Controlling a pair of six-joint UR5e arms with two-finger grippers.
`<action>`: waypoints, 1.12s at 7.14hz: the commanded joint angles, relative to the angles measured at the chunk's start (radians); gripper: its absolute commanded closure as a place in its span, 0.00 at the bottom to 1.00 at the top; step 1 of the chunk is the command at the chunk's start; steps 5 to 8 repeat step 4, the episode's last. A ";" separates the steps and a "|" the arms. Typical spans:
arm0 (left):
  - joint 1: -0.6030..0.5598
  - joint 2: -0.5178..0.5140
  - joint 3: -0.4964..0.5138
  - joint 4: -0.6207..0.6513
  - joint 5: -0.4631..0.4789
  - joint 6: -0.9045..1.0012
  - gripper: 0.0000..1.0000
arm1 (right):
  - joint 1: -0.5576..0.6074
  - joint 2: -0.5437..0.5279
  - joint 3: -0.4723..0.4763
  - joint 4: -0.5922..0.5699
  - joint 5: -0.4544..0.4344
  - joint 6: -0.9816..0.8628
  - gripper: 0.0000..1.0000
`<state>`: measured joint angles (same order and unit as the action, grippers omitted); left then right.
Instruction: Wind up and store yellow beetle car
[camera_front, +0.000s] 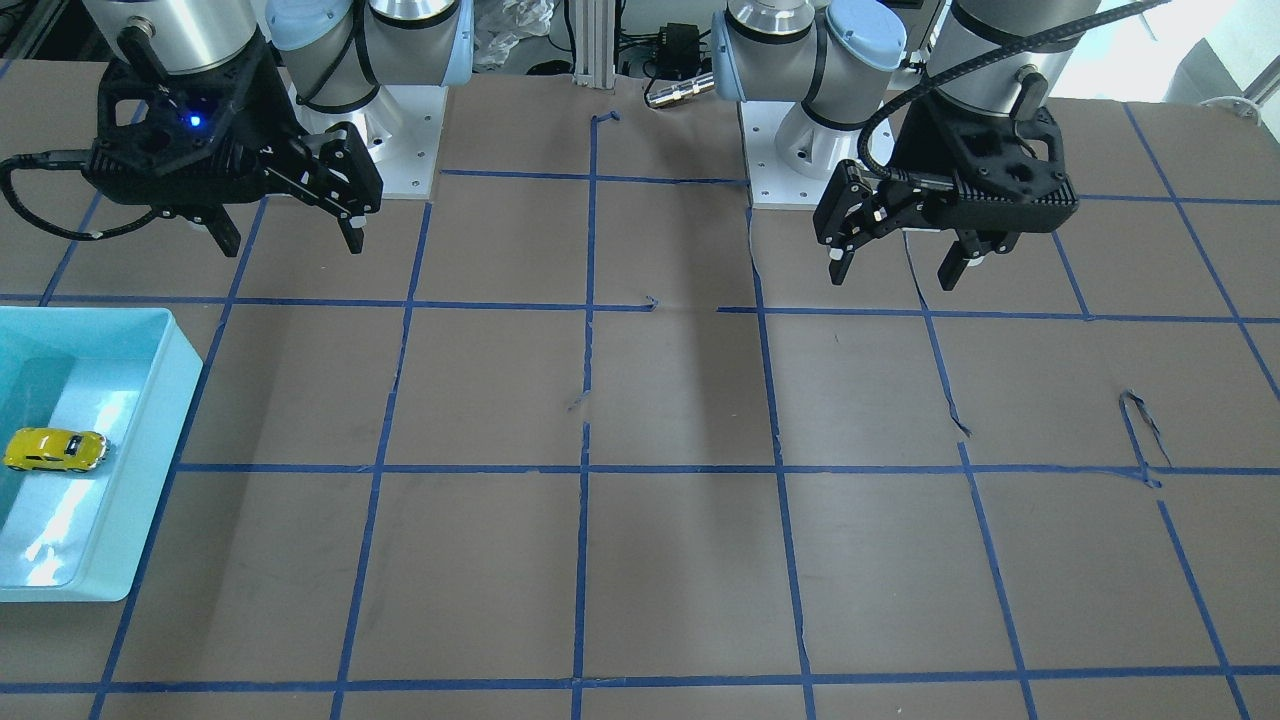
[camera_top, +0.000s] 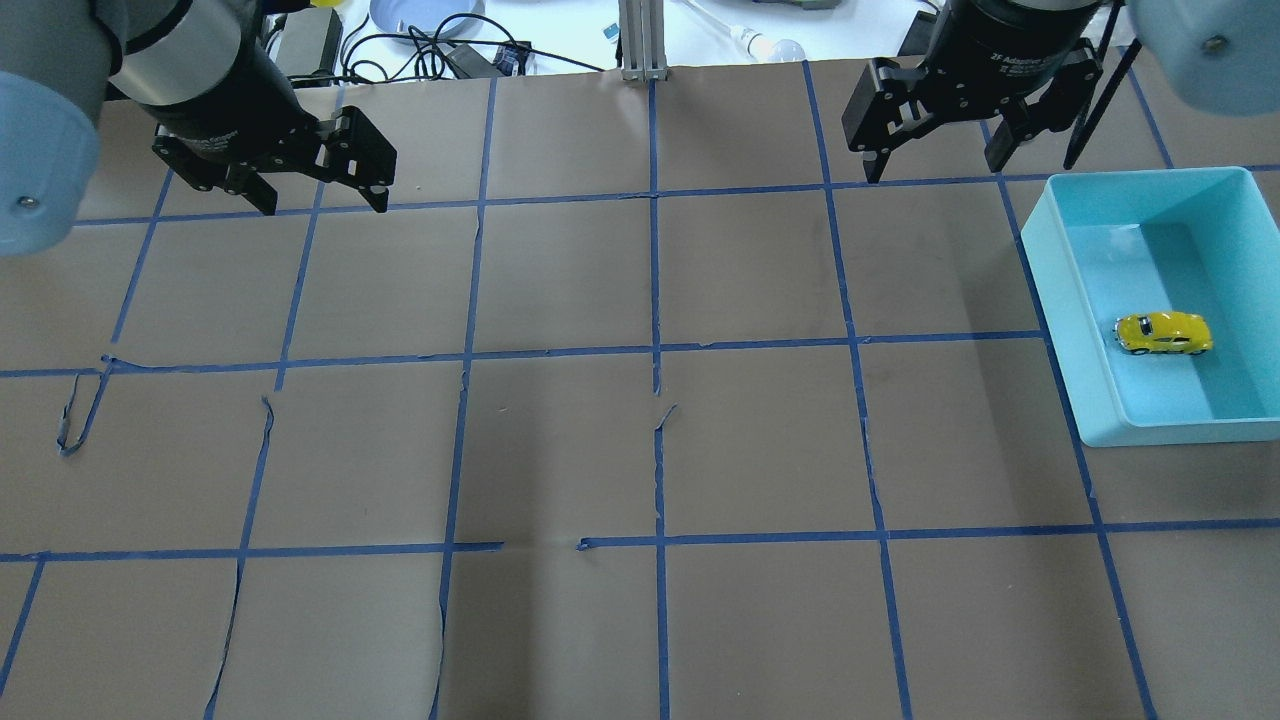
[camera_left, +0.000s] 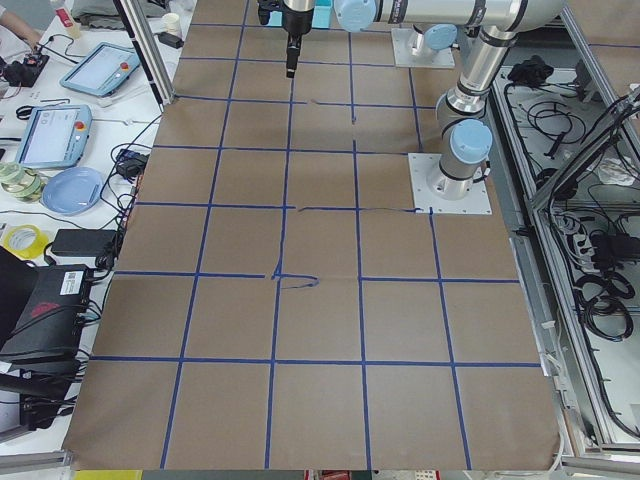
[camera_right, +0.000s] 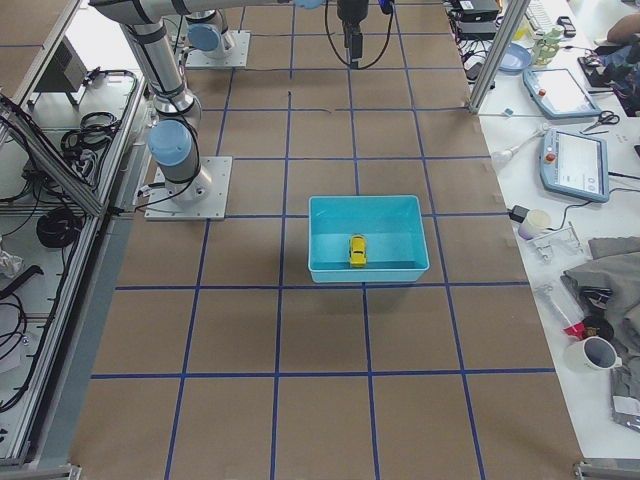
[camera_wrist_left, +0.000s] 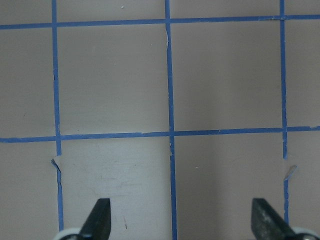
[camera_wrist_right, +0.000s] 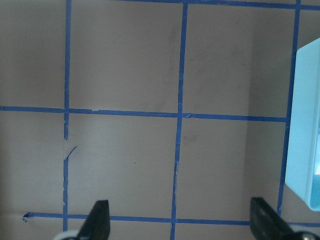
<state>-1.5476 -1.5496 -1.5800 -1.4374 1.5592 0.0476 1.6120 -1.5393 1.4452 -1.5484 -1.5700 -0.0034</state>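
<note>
The yellow beetle car (camera_top: 1163, 333) lies on its wheels inside a light-blue bin (camera_top: 1045, 260) on the robot's right side of the table. It also shows in the front view (camera_front: 55, 449) and the right side view (camera_right: 357, 250). My right gripper (camera_top: 935, 170) is open and empty, raised above the table, left of and behind the bin; it shows in the front view (camera_front: 293, 247) too. My left gripper (camera_top: 325, 205) is open and empty, raised over the table's far left part, also seen from the front (camera_front: 893, 279). Both wrist views show spread fingertips (camera_wrist_left: 100, 220) (camera_wrist_right: 97, 220) over brown paper.
The table is covered in brown paper with a blue tape grid (camera_top: 655, 350). The bin's edge (camera_wrist_right: 307, 125) shows at the right of the right wrist view. The arm bases (camera_front: 400, 140) stand at the robot's edge. Cables and tablets lie beyond the table's far edge (camera_top: 440, 40).
</note>
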 joint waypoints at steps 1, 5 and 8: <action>0.001 0.000 0.000 0.000 -0.001 0.002 0.00 | -0.001 0.001 0.007 -0.036 0.004 0.011 0.00; 0.001 0.000 0.000 0.000 -0.001 0.000 0.00 | -0.001 0.001 0.012 -0.035 -0.001 0.010 0.00; 0.001 0.000 0.000 0.000 -0.001 0.000 0.00 | -0.001 0.001 0.012 -0.035 -0.001 0.010 0.00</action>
